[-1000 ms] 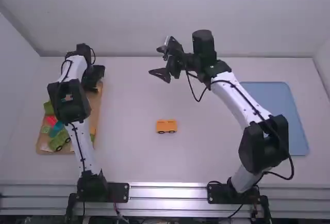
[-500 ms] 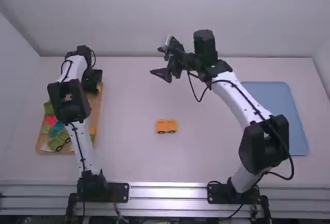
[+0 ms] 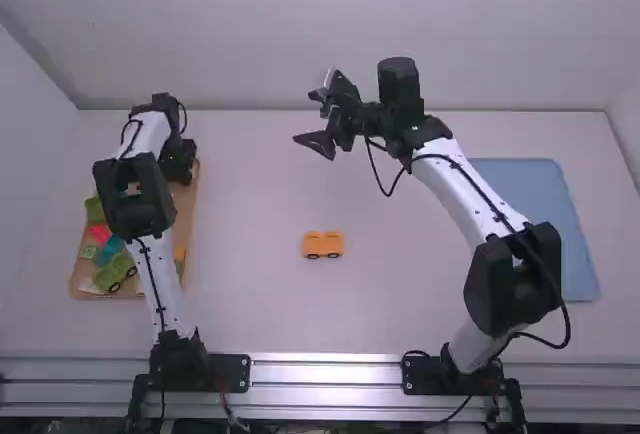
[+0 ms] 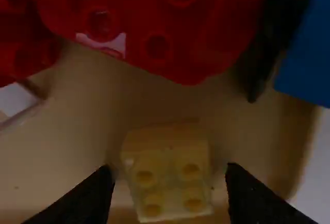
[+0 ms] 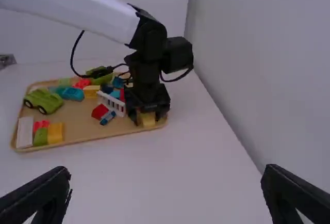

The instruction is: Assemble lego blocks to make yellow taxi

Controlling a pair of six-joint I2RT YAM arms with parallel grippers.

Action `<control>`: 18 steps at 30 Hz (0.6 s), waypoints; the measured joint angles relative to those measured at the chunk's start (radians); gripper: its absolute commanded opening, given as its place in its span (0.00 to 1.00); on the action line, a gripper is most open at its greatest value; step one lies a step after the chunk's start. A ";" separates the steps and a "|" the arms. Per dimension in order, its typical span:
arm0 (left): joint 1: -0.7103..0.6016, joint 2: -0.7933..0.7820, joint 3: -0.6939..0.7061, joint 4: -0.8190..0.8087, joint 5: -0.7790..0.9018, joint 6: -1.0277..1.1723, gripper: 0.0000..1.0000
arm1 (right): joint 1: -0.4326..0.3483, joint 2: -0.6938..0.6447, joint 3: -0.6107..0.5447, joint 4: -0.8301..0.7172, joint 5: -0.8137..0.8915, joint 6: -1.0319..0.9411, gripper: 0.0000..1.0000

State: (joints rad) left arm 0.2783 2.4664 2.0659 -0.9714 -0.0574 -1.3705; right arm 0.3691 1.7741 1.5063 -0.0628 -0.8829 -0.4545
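My left gripper is low over the far right part of the brick tray. In the left wrist view the left gripper stands open, its fingers on either side of a yellow brick with a narrow gap at each side. That yellow brick is between its fingers in the right wrist view too. A yellow-orange piece with dark wheels rests on the middle of the table. My right gripper is above the far middle of the table; the right gripper is wide open with nothing between its fingers.
The wooden tray holds a green car base, a white fence-like piece and several coloured bricks. Red bricks and a blue one are close to the left fingers. A blue mat lies at the right.
The left gripper has shifted slightly toward the near side over the tray. The right gripper has drifted a touch to the right. The wheeled piece has stayed put.
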 measured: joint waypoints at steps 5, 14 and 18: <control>0.000 -0.001 0.000 0.008 0.001 -0.007 0.02 | 0.000 0.000 0.000 0.000 0.000 0.000 0.99; 0.011 -0.002 0.079 -0.274 -0.033 0.016 0.13 | 0.000 0.000 0.000 0.000 0.000 0.004 0.99; 0.021 -0.002 0.185 -0.405 -0.062 0.028 0.13 | 0.000 0.000 0.000 0.006 0.000 0.002 0.99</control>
State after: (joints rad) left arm 0.2993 2.4649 2.2505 -1.3762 -0.1196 -1.3422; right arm 0.3691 1.7741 1.5063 -0.0566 -0.8829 -0.4526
